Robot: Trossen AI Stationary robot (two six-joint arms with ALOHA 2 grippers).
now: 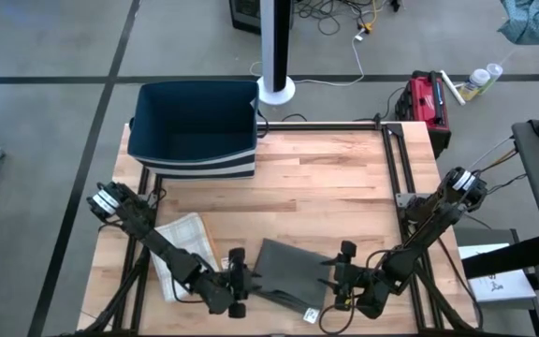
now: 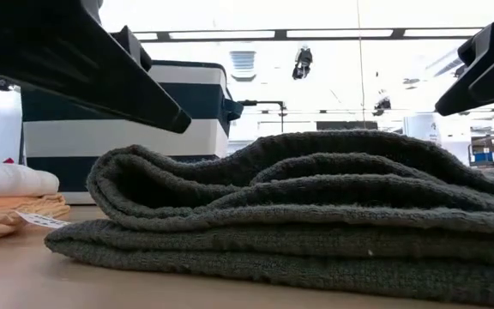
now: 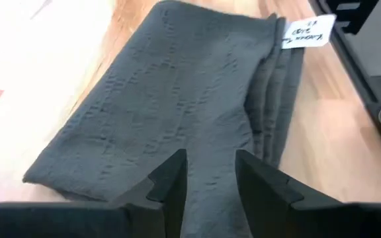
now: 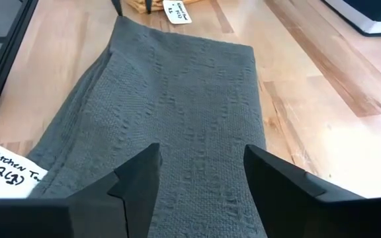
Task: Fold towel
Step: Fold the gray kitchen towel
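Dark grey towel (image 1: 286, 274) folded into a flat rectangle near the front edge of the wooden table (image 1: 326, 187), lying at a slight slant between the two arms. Several layers stacked, seen from the low view (image 2: 316, 215) with rounded fold edges bulging at the top and a thin bottom layer flat on the wood. White paper tag (image 3: 304, 32) poking out at the layered side edge (image 4: 8, 173).

Left gripper (image 1: 241, 281) at the towel's left end, fingers (image 3: 170, 182) apart with a narrow gap, poised just above the cloth, clamped on nothing. Right gripper (image 1: 342, 278) at the towel's right end, fingers (image 4: 141, 172) spread wider, also over the cloth, holding nothing.

Light folded cloths (image 1: 183, 248) with a tag just beside the left arm, near the towel's left edge but apart from it. Navy bin with striped base (image 1: 195, 129) at the table's far left corner, well apart. Bare wood across the middle and far right of the table, between towel and bin. Black frame rail (image 1: 396, 159) along the right edge.
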